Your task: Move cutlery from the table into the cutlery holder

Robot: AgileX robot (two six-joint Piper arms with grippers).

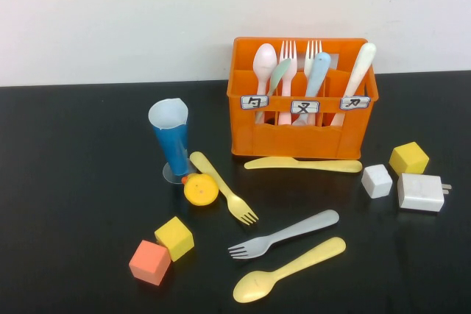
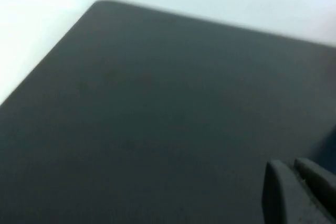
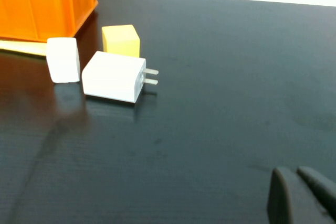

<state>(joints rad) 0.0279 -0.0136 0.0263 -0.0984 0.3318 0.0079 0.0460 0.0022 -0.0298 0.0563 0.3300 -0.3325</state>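
Cutlery holder (image 1: 303,126) upright; left hand (image 2: 299,190), right hand (image 3: 302,195) over table.

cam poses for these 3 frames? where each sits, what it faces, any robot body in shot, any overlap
High: raised on the robot's side, angled down at cutlery holder and loose cutlery; no arm shows.
Left wrist: on left arm, facing bare table; left gripper tips at the edge.
Right wrist: on right arm, facing charger, cubes; right gripper tips at the edge.
Shared: high and right wrist both show charger, holder.

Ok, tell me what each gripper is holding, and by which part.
Nothing is held. The left gripper and the right gripper are shut on nothing, above bare table.
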